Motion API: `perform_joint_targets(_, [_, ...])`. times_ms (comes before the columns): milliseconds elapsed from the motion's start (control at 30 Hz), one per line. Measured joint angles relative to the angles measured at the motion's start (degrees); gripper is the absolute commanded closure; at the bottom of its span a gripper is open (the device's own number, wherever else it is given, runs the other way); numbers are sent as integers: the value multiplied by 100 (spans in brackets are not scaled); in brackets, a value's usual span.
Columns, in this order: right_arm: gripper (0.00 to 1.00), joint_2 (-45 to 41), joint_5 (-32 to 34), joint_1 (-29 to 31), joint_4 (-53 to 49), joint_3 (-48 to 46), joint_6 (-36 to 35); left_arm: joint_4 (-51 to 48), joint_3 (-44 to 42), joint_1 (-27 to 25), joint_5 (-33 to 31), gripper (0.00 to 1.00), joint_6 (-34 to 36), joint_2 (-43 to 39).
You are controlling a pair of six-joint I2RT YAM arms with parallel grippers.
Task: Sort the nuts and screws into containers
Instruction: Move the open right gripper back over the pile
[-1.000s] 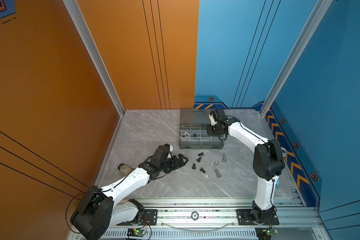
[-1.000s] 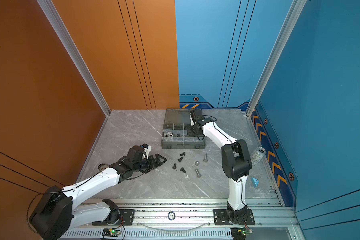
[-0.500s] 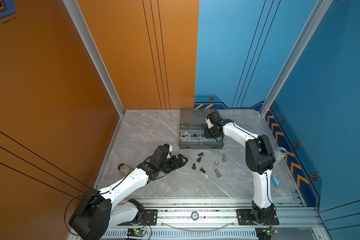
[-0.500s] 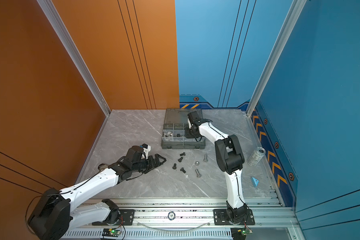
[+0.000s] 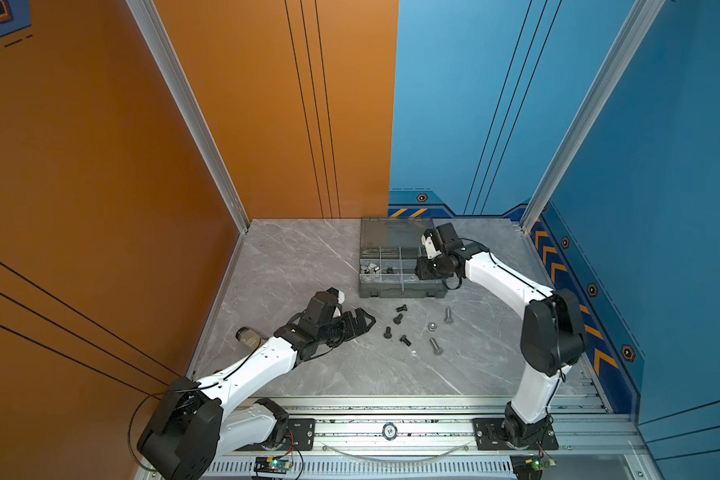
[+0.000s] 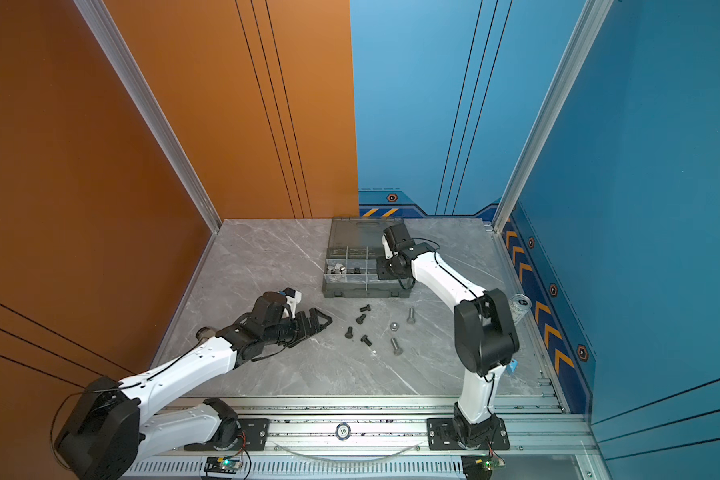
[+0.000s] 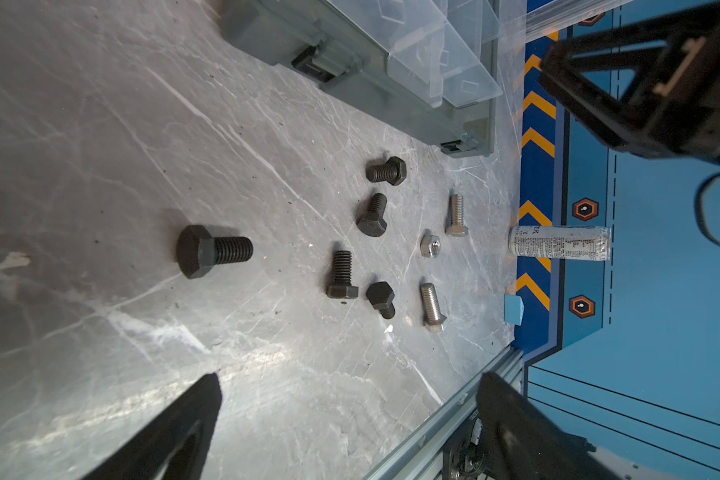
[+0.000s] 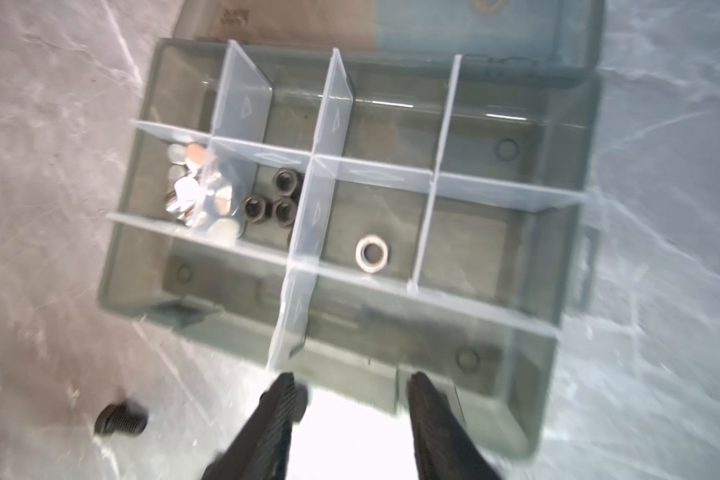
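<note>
The left gripper (image 5: 362, 324) gapes wide and empty at lower centre of both top views, just left of the loose screws (image 5: 398, 319). The right gripper (image 8: 352, 378), partly open and holding nothing, hovers over the organizer box (image 5: 400, 288) at centre, with black nuts (image 8: 275, 199) lying in one compartment.

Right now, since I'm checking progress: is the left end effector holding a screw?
No: the left end effector is open and empty; the nearest black screw lies on the table.
</note>
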Motion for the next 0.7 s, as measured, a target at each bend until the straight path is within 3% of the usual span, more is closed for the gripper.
perform_joint_targets(367, [49,-1670,192,247,-72,-2461,741,-131,2,-13,-22,2,0,-15])
perform_joint_targets(700, [49,-2127,474,717,153,-3381,1591,-195,24,-57,-72,2,0,-13])
